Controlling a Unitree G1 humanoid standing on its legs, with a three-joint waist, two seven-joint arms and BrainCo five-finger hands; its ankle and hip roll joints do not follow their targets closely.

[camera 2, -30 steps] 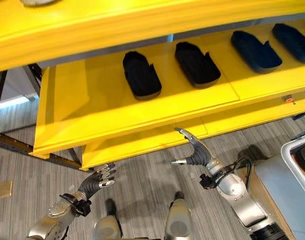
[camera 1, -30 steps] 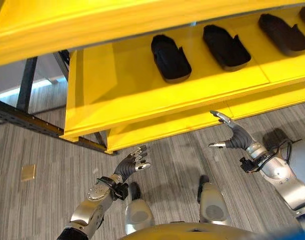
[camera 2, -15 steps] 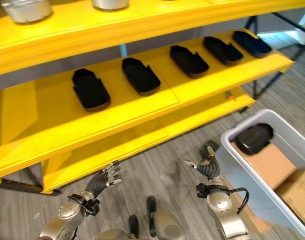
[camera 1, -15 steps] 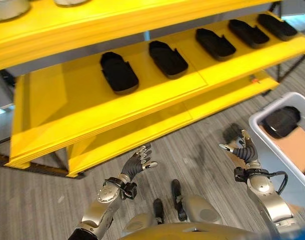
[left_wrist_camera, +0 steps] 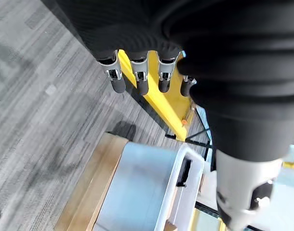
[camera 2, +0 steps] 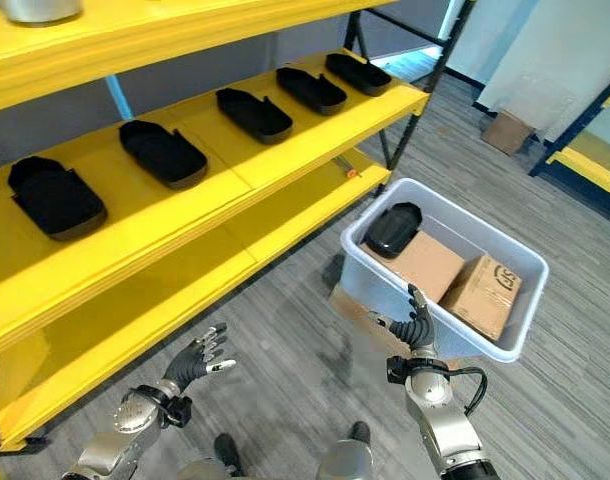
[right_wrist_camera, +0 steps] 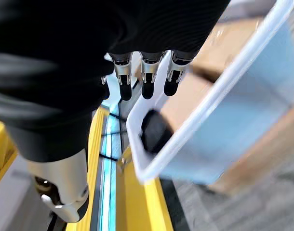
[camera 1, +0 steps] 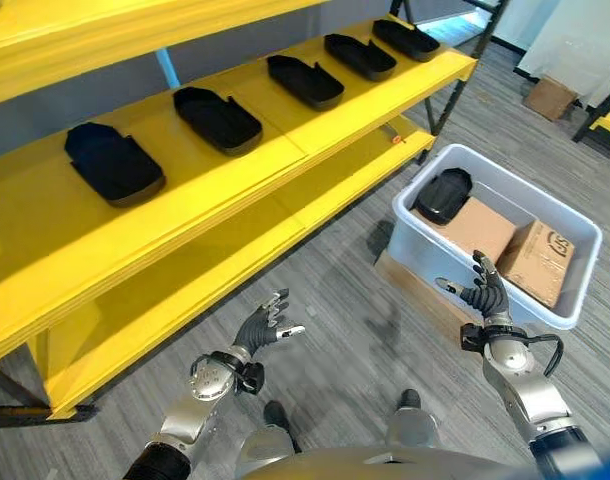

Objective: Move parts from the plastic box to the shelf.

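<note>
A yellow shelf (camera 2: pixel 235 190) is running along the robot's left and ahead, and five black parts are lying in a row on its middle board: the nearest part (camera 2: pixel 55 196), a second part (camera 2: pixel 163 153), a third part (camera 2: pixel 253 114), a fourth part (camera 2: pixel 311 89) and the farthest part (camera 2: pixel 358 73); they are sitting apart from one another, none touching. To the robot's right a pale plastic box (camera 2: pixel 385 290) is sitting on a cardboard carton (camera 1: pixel 425 295) on the grey floor (camera 2: pixel 285 370), near the shelf's far end. Inside the box one more black part (camera 2: pixel 392 229) is lying in the corner nearest the shelf, just beside a large cardboard carton (camera 2: pixel 425 264), with a smaller carton (camera 2: pixel 483 291) next to that. The right hand (camera 2: pixel 418 326) is hovering at the box's near wall, fingers straight and spread, holding nothing; the right wrist view is showing its fingers (right_wrist_camera: pixel 147 83) extended over the box's rim. The left hand (camera 2: pixel 200 358) is hanging above the floor in front of the shelf's lowest board, fingers relaxed and open, also empty.
</note>
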